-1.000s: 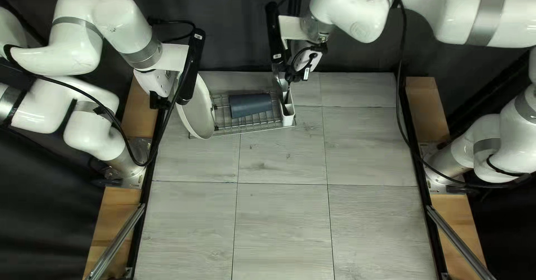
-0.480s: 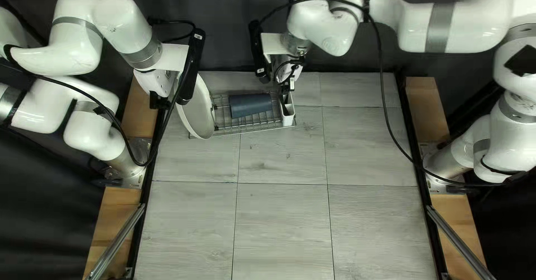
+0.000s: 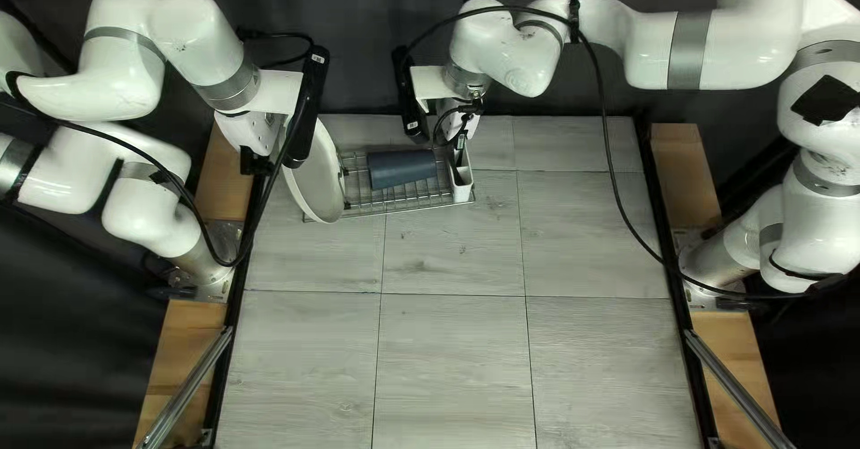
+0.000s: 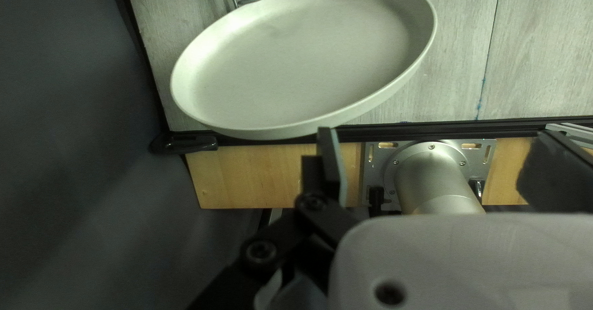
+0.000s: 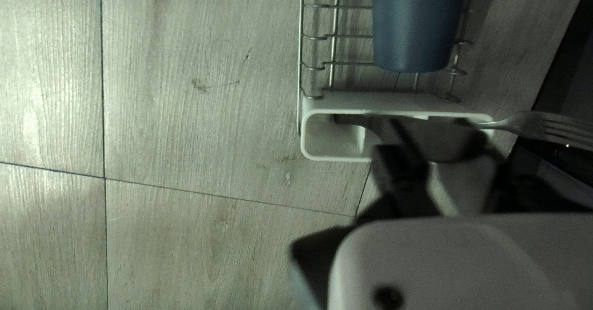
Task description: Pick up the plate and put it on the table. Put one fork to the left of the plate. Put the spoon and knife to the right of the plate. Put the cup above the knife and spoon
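Near the far left corner of the desk (image 3: 448,350) sits one wire rack (image 3: 387,209). One plate (image 3: 313,176) stands tilted at the rack's left end, close to the desk's left edge. One blue cup (image 3: 401,170) lies on its side in the rack's middle, and one white holder (image 3: 462,195) is at its right end. One fork (image 5: 550,127) leans out of the holder, tines outward, and one other dark utensil (image 5: 351,120) shows in it, too blurred to name.

Two grippers are over that far part of the desk. By the desk's left edge, beside the plate, the left gripper (image 3: 258,158) has its two fingers spread wide; one tip is near the plate's rim, and whether they touch I cannot tell. Over the holder is the right gripper (image 3: 460,136); I cannot tell whether it is spread or pinching something.
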